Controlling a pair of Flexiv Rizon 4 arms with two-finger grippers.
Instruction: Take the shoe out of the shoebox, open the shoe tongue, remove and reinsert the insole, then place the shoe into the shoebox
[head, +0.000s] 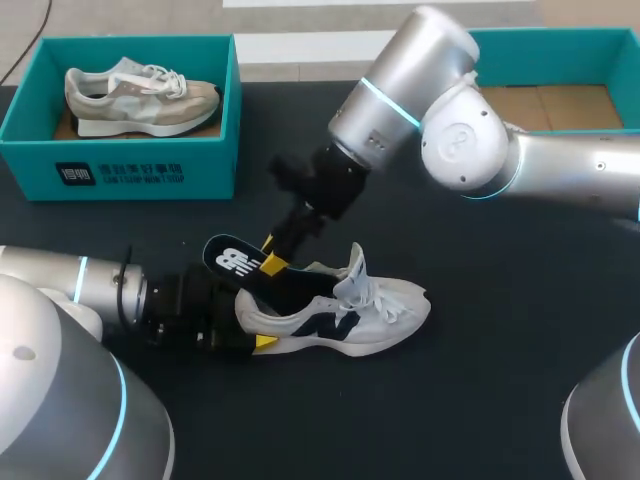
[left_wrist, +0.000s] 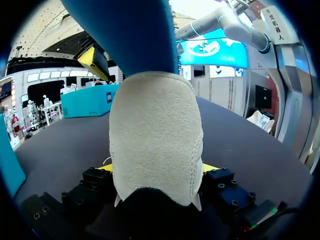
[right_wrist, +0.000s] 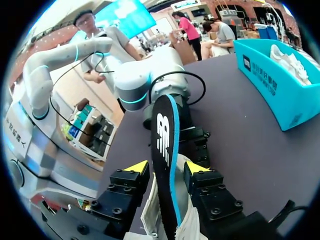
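Judging by the left end effector (head: 250, 332) clamped on the heel of the shoe (head: 340, 315) on the desk (head: 480, 400) and the right end effector (right_wrist: 167, 169) pinching the half-raised insole (head: 232, 262), the insole step is in hand; the next move needs travel along the shoe's length.

Pretty sure this is a robotics lab or demo bench. You've got my left arm (head: 60, 285) and right arm (head: 560, 165), both silver, set at a black table (head: 500, 400). At the back there's a teal shoebox (head: 30, 170) with a sneaker (head: 140, 98) inside, plus a second shoebox (head: 560, 55).
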